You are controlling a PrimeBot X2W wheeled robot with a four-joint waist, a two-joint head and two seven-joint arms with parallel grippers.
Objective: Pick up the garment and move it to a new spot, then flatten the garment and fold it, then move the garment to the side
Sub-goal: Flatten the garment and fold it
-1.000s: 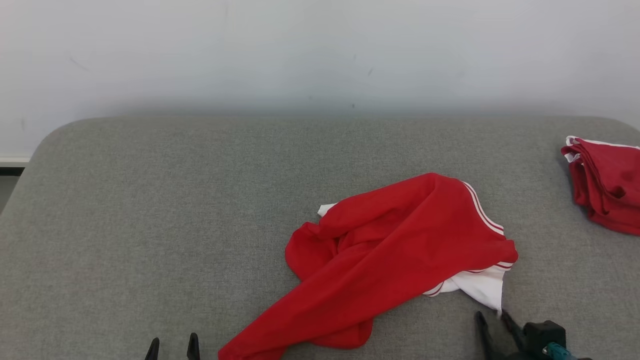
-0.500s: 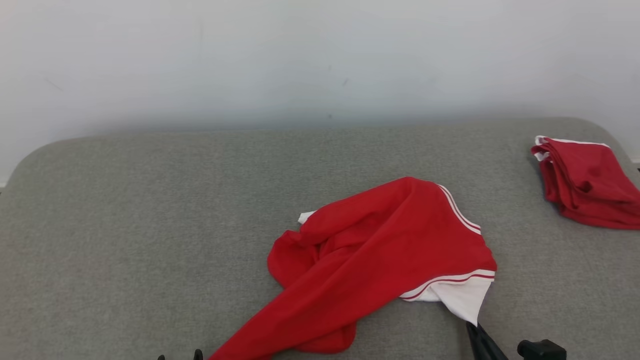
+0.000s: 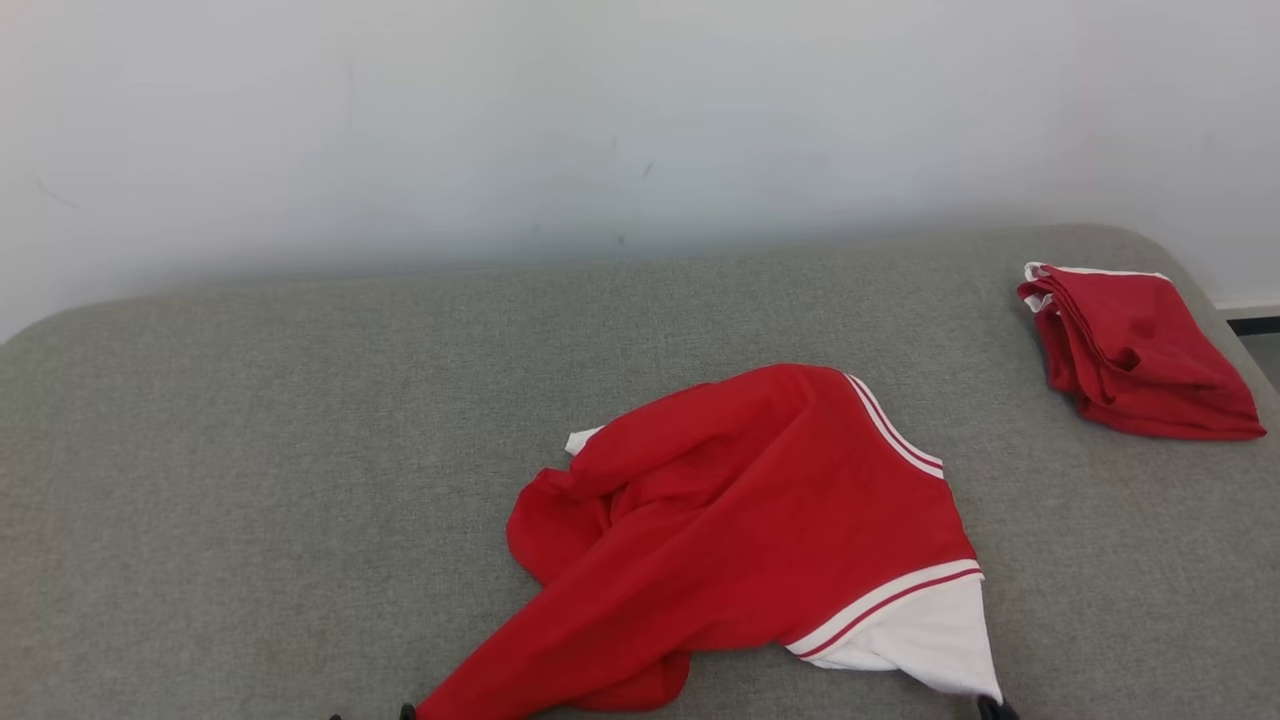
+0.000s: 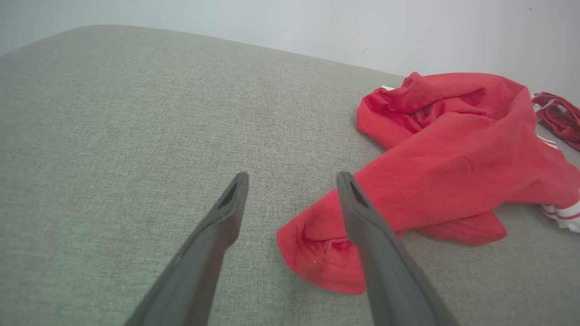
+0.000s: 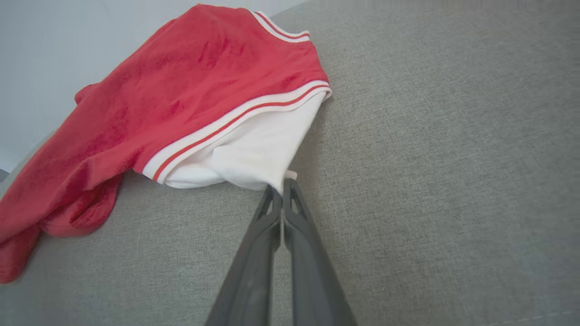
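The garment [image 3: 740, 520] is red with white striped trim and a white inner part, lying crumpled on the grey cushioned surface [image 3: 250, 480]. My right gripper [image 5: 282, 185] is shut on the corner of the white part of the garment [image 5: 253, 154]; its tips show at the head view's bottom edge [image 3: 995, 708]. My left gripper [image 4: 292, 181] is open just above the surface. A red end of the garment [image 4: 326, 244] lies beside and under its right finger, not between the jaws. The left gripper's fingertips [image 3: 405, 712] barely show at the head view's bottom edge.
A second red garment [image 3: 1130, 350], folded, lies at the far right of the surface near its rounded corner. It also shows at the right edge of the left wrist view [image 4: 559, 117]. A pale wall [image 3: 600, 120] rises behind the surface. Bare grey surface stretches to the left.
My right gripper has shut on the white corner of the garment and drawn it out toward the near edge. The camera has turned, shifting the whole scene left.
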